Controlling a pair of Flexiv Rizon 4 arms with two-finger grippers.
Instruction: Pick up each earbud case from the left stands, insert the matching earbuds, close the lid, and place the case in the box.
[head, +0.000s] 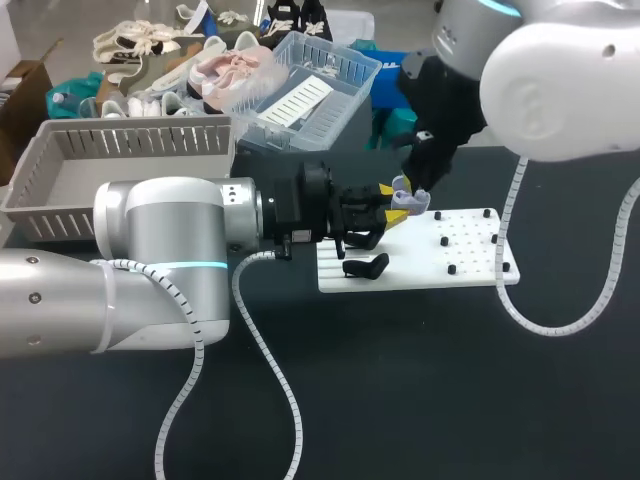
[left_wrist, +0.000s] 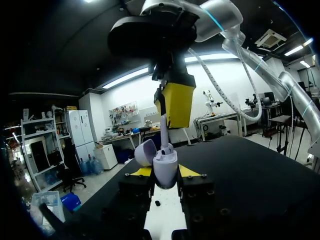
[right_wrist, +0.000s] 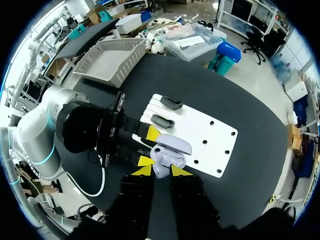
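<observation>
- Your left end effector is clamped on the lavender plastic earbud case, held upright over the dark bench at the twelve o'clock edge of the white flat stand board. Its rounded lid is tipped open.
- Your right end effector appears closed on a white earbud, which stands stem-up at the mouth of the case. If the bud goes in skewed, it could jam on the rim or sit proud.
- Press too hard and the case may twist or slide in the left fingers.
- Release early and the bud could tip out and roll across the bench.
- The yellow tips of both arms crowd the case, so a sideways retreat risks a knock.
- Two black earbud cases wait on the board at seven o'clock of the held case. Dip low and you may dislodge them.
- The grey slotted plastic box stands at ten o'clock. A half-seated bud could stop the lid closing before that trip.
</observation>
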